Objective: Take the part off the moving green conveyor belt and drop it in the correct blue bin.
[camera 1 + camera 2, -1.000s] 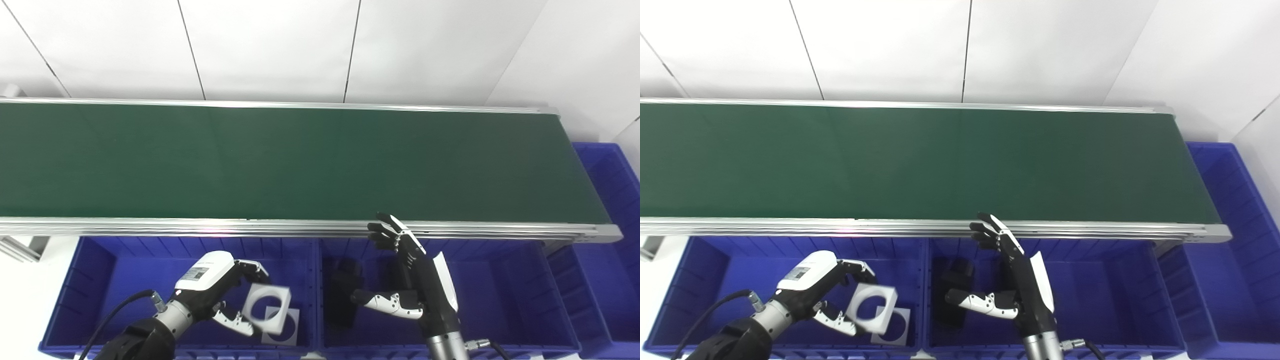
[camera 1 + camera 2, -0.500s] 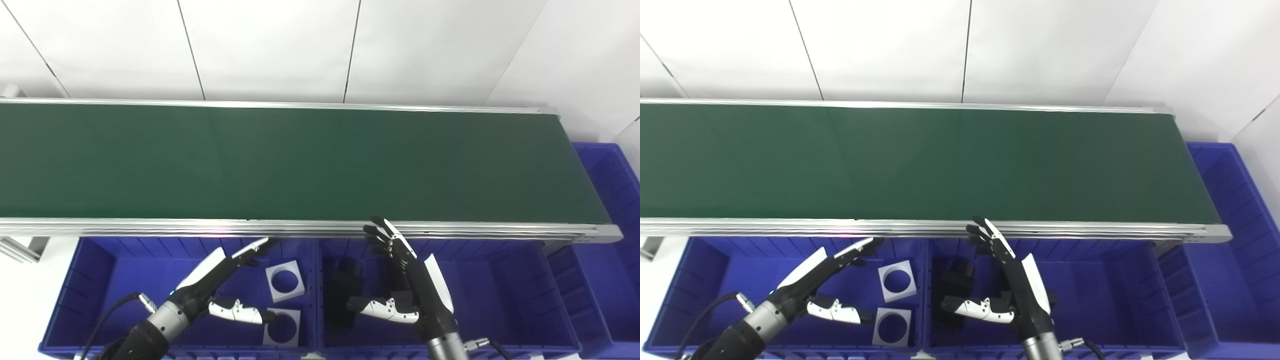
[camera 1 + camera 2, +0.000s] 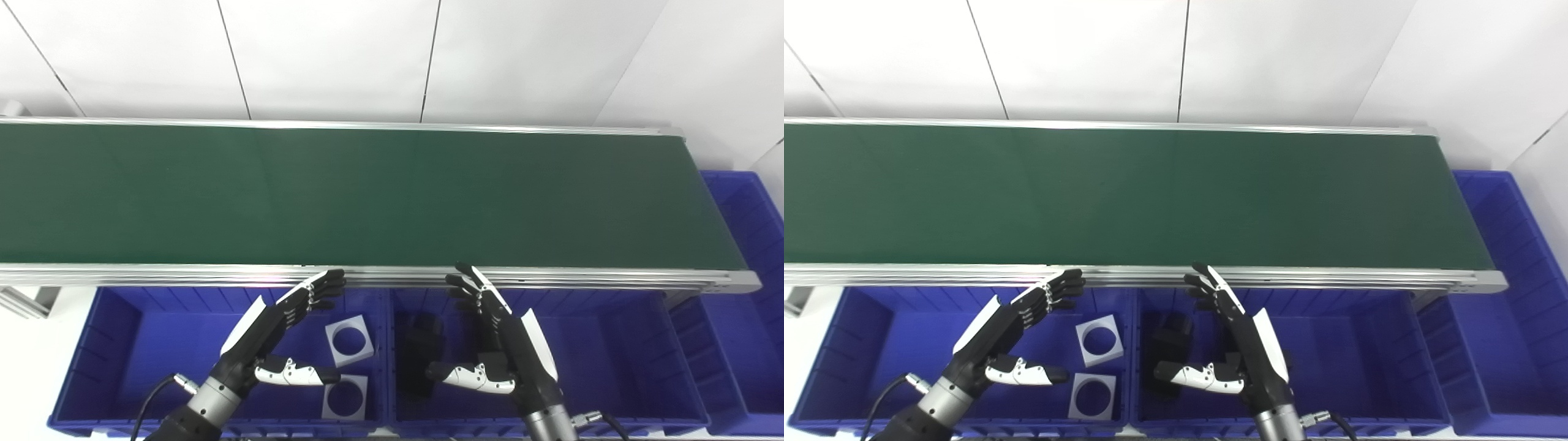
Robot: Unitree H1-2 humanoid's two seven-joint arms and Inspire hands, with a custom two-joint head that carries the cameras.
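Observation:
The green conveyor belt (image 3: pixel 367 196) runs across the view and carries no part. My left hand (image 3: pixel 275 331) is open and empty above the left blue bin (image 3: pixel 122 343), its fingertips near the belt's front rail. Two white square plates with round holes lie in that bin, one (image 3: pixel 349 336) further back and one (image 3: pixel 345 398) at the front. My right hand (image 3: pixel 502 343) is open and empty above the middle blue bin (image 3: pixel 612 367), fingers pointing at the rail. A black part (image 3: pixel 419 355) lies in the middle bin, left of that hand.
A third blue bin (image 3: pixel 747 245) stands past the belt's right end. The belt's aluminium front rail (image 3: pixel 184 275) runs just above the bins. A white wall stands behind the belt.
My left hand let go of the white square plate, which dropped into the left bin, then opened and rose toward the rail. My right hand hardly moved.

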